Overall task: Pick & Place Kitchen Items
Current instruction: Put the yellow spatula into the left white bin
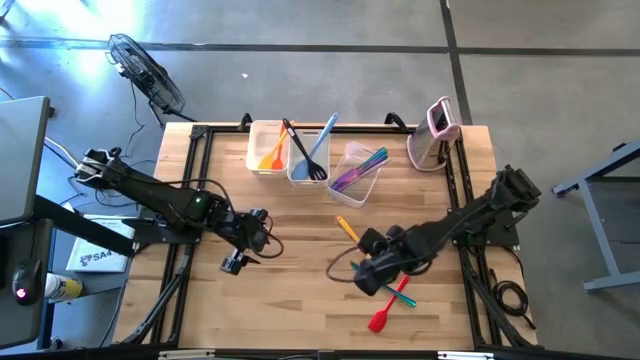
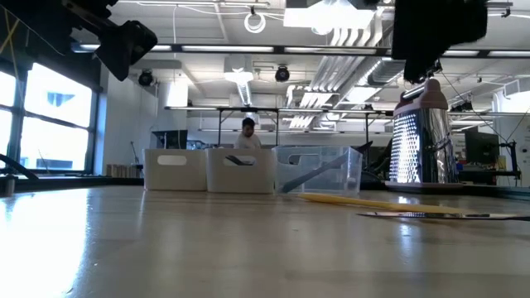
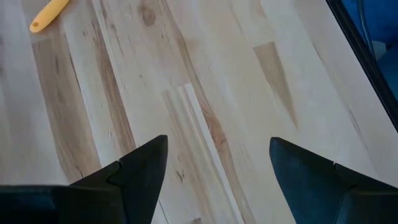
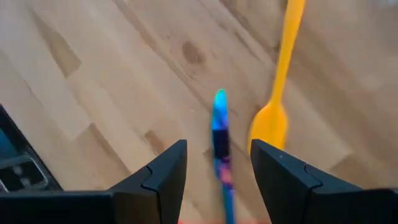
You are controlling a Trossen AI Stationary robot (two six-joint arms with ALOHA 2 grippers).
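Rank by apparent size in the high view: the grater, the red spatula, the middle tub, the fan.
1. Fan, largest, though it stands on the floor, farther from the camera.
2. Middle tub and grater look alike; no ranking.
3. Red spatula, smallest, beside the right arm.

An orange utensil (image 1: 274,150) leans in the left tub, a black slotted turner (image 1: 303,152) and a light blue one (image 1: 321,141) cross in the middle tub, and purple and teal ones (image 1: 358,170) lie slanted in the clear tub. On the surface lie a yellow spoon (image 1: 347,229) and a red spatula (image 1: 386,310). A slim teal utensil (image 4: 221,144) lies on the table below the right end effector's fingers (image 4: 163,176).
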